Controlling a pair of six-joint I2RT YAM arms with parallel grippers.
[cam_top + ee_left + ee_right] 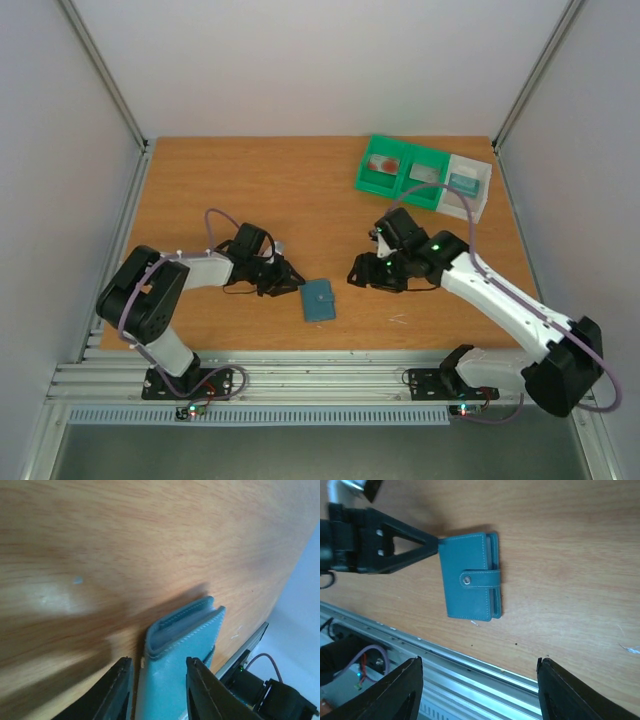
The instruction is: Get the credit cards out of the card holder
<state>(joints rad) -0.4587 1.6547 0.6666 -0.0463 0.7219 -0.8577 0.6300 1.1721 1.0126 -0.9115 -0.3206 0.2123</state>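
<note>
The card holder lies flat on the table, folded shut with its snap strap fastened. No credit cards show in it. A reddish card lies in the left compartment of the green tray. My left gripper is low at the holder's left end. In the left wrist view its fingers stand open on either side of the card holder, with a thin gap at the left finger. My right gripper hangs to the right of the holder. Its jaws are wide open and empty, and the card holder is ahead of them.
A green two-compartment tray and a white tray stand at the back right, with a grey piece and a teal piece inside. The metal rail runs along the table's near edge, close to the holder.
</note>
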